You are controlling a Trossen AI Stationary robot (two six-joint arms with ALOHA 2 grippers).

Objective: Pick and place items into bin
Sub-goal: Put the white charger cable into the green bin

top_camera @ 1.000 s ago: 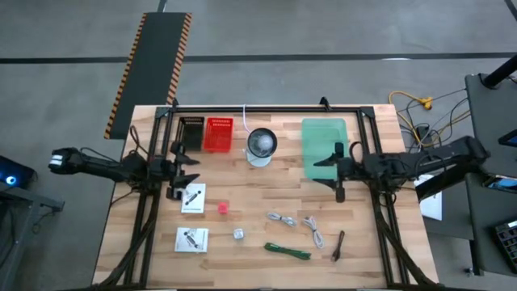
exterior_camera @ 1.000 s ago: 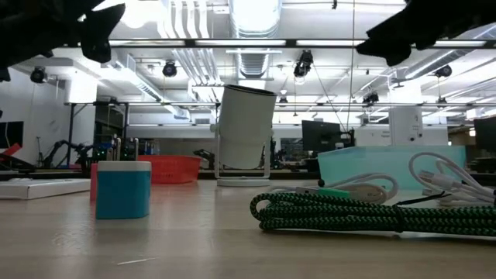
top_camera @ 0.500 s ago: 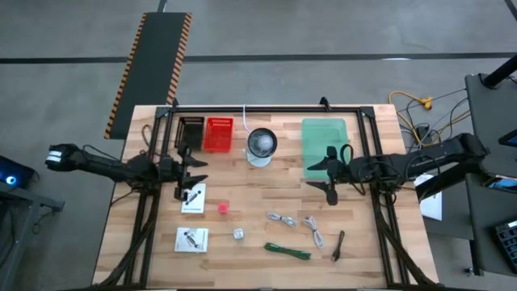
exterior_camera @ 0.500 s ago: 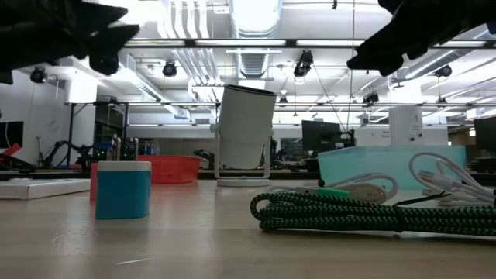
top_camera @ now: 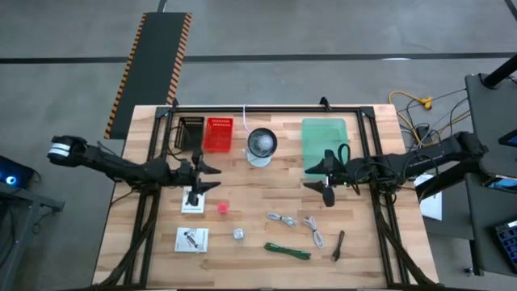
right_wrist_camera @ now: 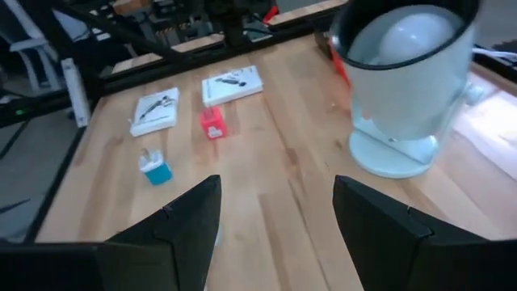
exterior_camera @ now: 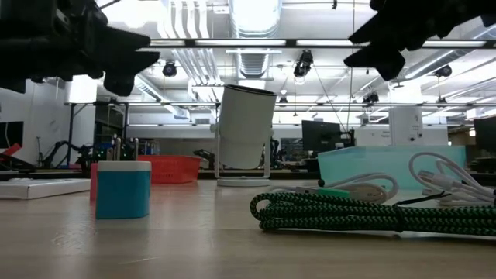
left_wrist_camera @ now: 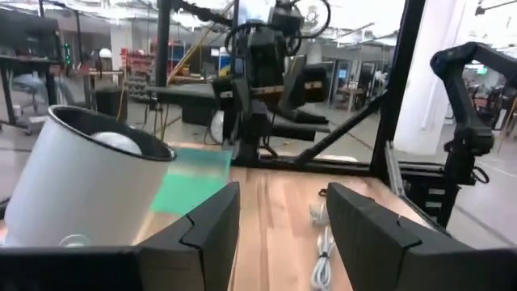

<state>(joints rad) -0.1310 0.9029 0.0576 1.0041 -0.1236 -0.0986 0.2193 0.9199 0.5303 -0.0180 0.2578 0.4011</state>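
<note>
The loose items lie on the near half of the table. There are two white cards (top_camera: 193, 200) (top_camera: 191, 239), a red cube (top_camera: 223, 208), a blue-and-white cube (top_camera: 239, 234), silvery cable pieces (top_camera: 281, 218) (top_camera: 313, 230), a bundled green cord (top_camera: 287, 250) and a dark stick (top_camera: 338, 245). My left gripper (top_camera: 213, 178) hovers open above the far card's far edge, pointing toward the table's right. My right gripper (top_camera: 311, 176) hovers open near the green bin (top_camera: 324, 144), pointing left. In the right wrist view the cards (right_wrist_camera: 232, 84), the red cube (right_wrist_camera: 212, 123) and the blue-and-white cube (right_wrist_camera: 155, 168) lie ahead of the fingers.
A white cylindrical lamp (top_camera: 261, 145) stands at the far middle, between a red basket (top_camera: 217, 134) and the green bin. A dark basket (top_camera: 191, 132) sits left of the red one. A black frame borders the table. Bare wood lies between the two grippers.
My left gripper has moved toward the table's right, from beside the frame to above the far card. My right gripper has moved toward the table's left, away from the right frame rail. Both have stayed open. No item has moved.
</note>
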